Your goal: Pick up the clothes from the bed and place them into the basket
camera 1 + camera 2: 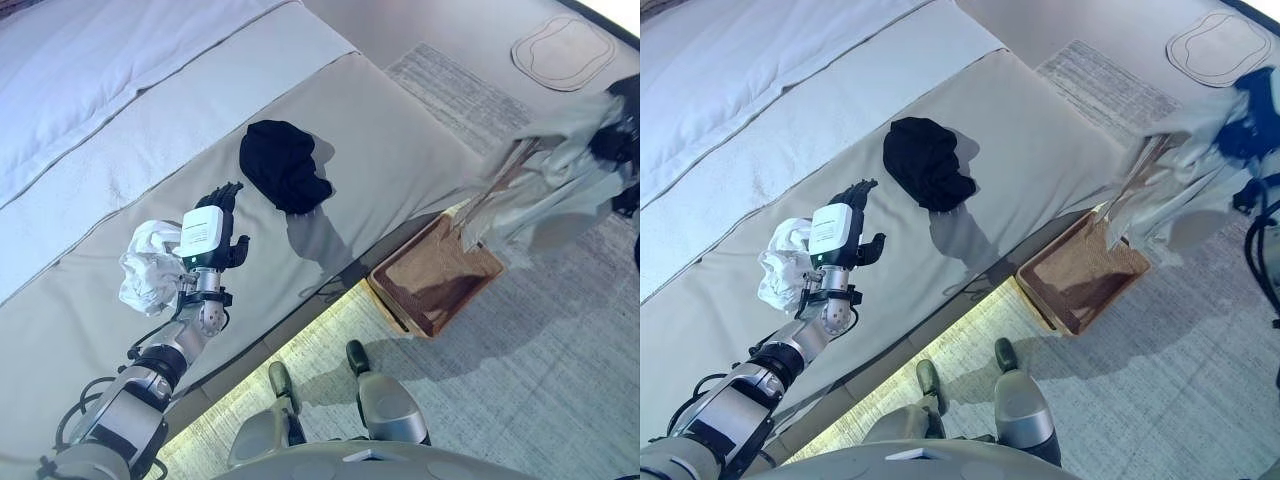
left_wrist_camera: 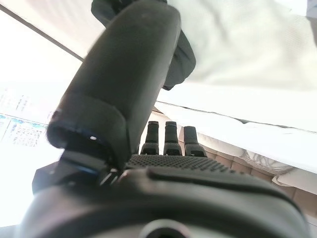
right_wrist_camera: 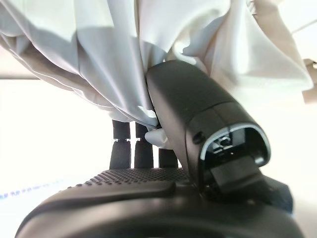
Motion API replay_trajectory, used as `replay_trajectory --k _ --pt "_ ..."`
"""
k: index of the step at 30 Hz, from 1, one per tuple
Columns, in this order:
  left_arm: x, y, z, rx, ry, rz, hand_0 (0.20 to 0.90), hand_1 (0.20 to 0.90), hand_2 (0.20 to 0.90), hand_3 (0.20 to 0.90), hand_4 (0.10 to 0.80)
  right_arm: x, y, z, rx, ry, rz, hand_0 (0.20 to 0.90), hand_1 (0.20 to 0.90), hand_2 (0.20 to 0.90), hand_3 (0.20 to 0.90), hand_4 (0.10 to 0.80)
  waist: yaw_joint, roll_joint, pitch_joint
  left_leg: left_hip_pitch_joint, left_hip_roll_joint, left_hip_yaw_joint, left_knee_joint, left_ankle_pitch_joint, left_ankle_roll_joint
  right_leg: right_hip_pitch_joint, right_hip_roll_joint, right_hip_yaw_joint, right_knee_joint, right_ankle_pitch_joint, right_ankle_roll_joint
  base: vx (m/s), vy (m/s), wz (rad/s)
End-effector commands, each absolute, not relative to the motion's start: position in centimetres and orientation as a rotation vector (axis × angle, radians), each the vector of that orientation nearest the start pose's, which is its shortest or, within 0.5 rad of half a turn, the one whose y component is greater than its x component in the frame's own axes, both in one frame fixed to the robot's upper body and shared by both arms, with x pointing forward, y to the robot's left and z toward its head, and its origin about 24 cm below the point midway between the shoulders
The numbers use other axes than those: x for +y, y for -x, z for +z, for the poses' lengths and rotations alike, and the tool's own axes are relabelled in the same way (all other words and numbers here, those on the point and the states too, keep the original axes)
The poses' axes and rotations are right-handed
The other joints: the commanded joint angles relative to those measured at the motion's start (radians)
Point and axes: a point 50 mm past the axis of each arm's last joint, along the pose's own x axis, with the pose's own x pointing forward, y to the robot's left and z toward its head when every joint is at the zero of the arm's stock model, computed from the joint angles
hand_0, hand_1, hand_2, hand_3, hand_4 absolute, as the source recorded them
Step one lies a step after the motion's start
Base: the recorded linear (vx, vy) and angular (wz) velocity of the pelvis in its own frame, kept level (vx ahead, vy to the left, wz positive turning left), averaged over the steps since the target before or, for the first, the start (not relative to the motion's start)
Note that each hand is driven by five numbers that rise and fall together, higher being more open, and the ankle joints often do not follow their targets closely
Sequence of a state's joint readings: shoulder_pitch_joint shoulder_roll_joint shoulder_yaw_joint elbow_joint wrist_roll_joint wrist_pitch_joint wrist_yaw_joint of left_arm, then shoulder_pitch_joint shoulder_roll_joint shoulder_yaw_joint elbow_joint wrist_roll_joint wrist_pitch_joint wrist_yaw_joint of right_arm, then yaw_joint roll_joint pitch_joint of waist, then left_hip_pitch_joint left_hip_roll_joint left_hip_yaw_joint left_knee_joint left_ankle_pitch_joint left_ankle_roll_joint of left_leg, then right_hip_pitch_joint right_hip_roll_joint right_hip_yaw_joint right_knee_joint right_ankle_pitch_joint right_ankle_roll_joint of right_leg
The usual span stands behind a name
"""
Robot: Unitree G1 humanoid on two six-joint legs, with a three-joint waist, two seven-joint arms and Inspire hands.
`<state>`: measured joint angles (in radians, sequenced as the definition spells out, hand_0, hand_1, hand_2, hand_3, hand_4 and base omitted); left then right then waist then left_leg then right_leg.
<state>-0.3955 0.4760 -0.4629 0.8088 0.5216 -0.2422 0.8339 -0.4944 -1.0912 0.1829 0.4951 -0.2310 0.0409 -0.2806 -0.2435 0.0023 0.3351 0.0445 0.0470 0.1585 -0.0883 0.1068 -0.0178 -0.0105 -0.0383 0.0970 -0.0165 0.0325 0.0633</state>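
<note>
A black garment (image 1: 285, 165) lies bunched on the beige bed (image 1: 400, 150). A crumpled white garment (image 1: 150, 265) lies nearer the bed's front edge. My left hand (image 1: 215, 235) hovers open just right of the white garment, holding nothing; its straight fingers (image 2: 166, 136) point toward the black garment (image 2: 182, 57). My right hand (image 1: 615, 130) is raised at the far right, shut on a pale grey garment (image 1: 550, 185) that hangs down above the brown woven basket (image 1: 435, 275) on the floor beside the bed. In the right wrist view the thumb (image 3: 198, 124) pinches this cloth (image 3: 124, 49).
A white duvet (image 1: 110, 60) covers the far side of the bed. The basket stands on a grey rug (image 1: 540, 350) close to the bed's edge. A pale mat (image 1: 562, 50) lies on the floor at the far right.
</note>
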Motion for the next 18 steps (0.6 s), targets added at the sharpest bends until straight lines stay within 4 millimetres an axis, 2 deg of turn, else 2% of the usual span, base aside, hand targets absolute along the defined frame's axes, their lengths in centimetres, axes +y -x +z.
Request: replay_trajectory --k 1,8,18 --pt "22.0 -28.7 0.9 -0.259 -1.096 0.292 0.9 0.9 0.9 0.9 0.8 -37.8 -29.6 21.6 -0.136 1.335 -0.604 0.3 0.3 0.3 0.2 0.1 0.023 -0.017 -0.216 0.04 0.005 -0.018 0.025 -0.137 -0.005 -0.05 0.001 0.007 0.072 0.007 0.015 0.0 0.0 0.0" --pt "21.0 -28.7 0.6 -0.259 -1.072 0.265 0.9 0.9 0.9 0.9 0.8 -37.1 -29.9 15.6 0.035 1.35 -0.466 0.3 0.3 0.3 0.2 0.1 0.022 -0.006 -0.222 0.051 0.006 -0.009 0.017 -0.133 -0.008 -0.042 0.0 0.001 0.059 0.018 0.014 0.0 0.0 0.0" --pt "19.8 -29.5 1.1 -0.283 -1.046 0.238 0.9 0.9 0.9 0.9 0.8 -37.1 -30.8 12.5 0.206 1.396 -0.409 0.3 0.3 0.3 0.2 0.1 0.044 0.001 -0.224 0.045 0.001 -0.011 0.016 -0.127 -0.007 -0.043 -0.005 -0.014 0.051 0.025 0.016 -0.003 -0.001 0.0"
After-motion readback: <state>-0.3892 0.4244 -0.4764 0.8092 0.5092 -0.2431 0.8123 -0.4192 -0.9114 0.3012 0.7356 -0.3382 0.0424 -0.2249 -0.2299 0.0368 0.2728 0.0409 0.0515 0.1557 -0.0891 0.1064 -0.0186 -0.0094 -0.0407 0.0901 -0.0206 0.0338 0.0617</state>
